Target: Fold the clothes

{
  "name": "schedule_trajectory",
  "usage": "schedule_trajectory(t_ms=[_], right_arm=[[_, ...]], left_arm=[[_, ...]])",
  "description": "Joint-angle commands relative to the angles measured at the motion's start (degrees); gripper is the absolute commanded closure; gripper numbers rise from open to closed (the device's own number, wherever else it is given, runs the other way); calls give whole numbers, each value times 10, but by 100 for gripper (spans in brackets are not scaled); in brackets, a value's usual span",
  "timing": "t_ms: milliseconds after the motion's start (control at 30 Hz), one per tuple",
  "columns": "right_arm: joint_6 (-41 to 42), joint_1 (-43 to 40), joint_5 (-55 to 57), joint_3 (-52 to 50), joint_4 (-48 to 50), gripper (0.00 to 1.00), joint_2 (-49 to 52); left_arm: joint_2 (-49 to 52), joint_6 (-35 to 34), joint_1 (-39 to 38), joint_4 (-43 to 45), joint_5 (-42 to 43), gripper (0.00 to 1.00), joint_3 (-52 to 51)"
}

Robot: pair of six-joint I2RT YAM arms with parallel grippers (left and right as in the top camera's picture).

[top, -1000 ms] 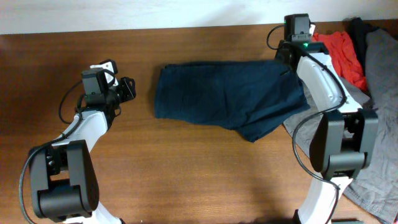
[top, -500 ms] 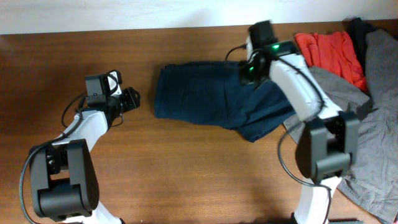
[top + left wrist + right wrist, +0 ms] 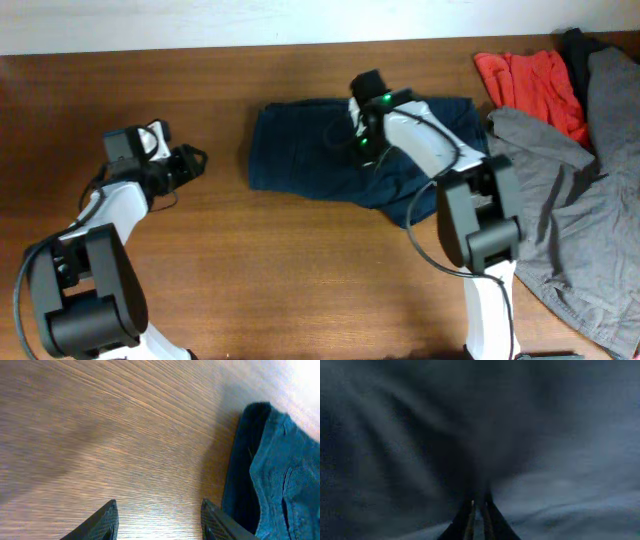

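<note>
Jaws on your right gripper [image 3: 477, 510] are nearly shut over the shorts [image 3: 300, 150], holding nothing; left gripper [image 3: 160, 521] jaws are spread wide with nothing in them.

Your shorts lie at the far middle of the wooden table [image 3: 300, 280], flat on the left and rumpled on the right. Your right arm [image 3: 430, 150] crosses that right half and hides part of it from overhead. Its wrist view is all dark, blurred fabric, so you can't tell which part is below it. Your left gripper sits over bare wood near the shorts' left edge, not touching. At the right end, a red-orange garment [image 3: 530, 85] lies by the far edge. A light grey garment [image 3: 570, 200] is spread nearer you, just beside the shorts; contact unclear. A dark item [image 3: 572, 42] sits in the far corner.
</note>
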Motion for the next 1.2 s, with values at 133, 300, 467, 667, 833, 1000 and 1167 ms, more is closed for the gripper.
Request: schedule_trajectory(t_ms=[133, 300, 467, 667, 833, 1000, 1167], right_arm=[[-26, 88, -34, -5, 7, 89, 15], [-26, 140, -36, -5, 1, 92, 15], [-25, 178, -42, -5, -16, 94, 15], [-25, 197, -35, -5, -39, 95, 11], [-5, 174, -5, 16, -52, 94, -20], [-6, 136, -5, 65, -66, 88, -82], [-6, 102, -5, 113, -103, 87, -127]], left_arm=[[-2, -1, 34, 0, 46, 43, 6], [-2, -1, 36, 7, 46, 42, 6], [-2, -1, 36, 25, 46, 42, 6], [-2, 12, 36, 47, 71, 41, 8], [-1, 53, 30, 44, 119, 33, 9], [-1, 68, 23, 40, 119, 31, 9], [7, 113, 7, 23, 119, 28, 9]])
